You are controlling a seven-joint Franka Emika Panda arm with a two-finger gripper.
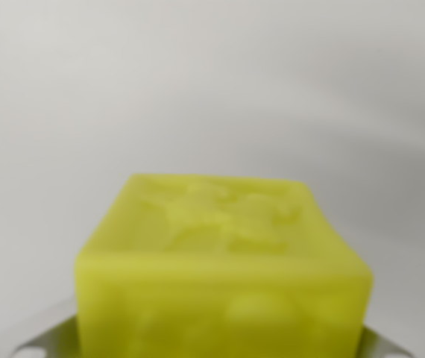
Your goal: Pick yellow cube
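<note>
The yellow cube (224,276) fills the bottom centre of your wrist view, blurred from closeness, with pale metal hand (220,350) parts peeking out on either side. Whether the hand grips it I cannot tell. Confirm even contact on both sides, then lift straight and slowly off the grey surface (212,89).

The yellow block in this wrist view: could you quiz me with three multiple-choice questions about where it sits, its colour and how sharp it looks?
1. Where does the yellow plastic cube sit in the wrist view?
A top left
B lower middle
C far right edge
2. What colour is the plain surface behind it?
A pale grey
B red
C black
3. How does the cube appear?
A sharp
B blurred
C hidden

Answers: B, it fills the lower middle; A, the backdrop is pale grey; B, its edges are soft.
</note>
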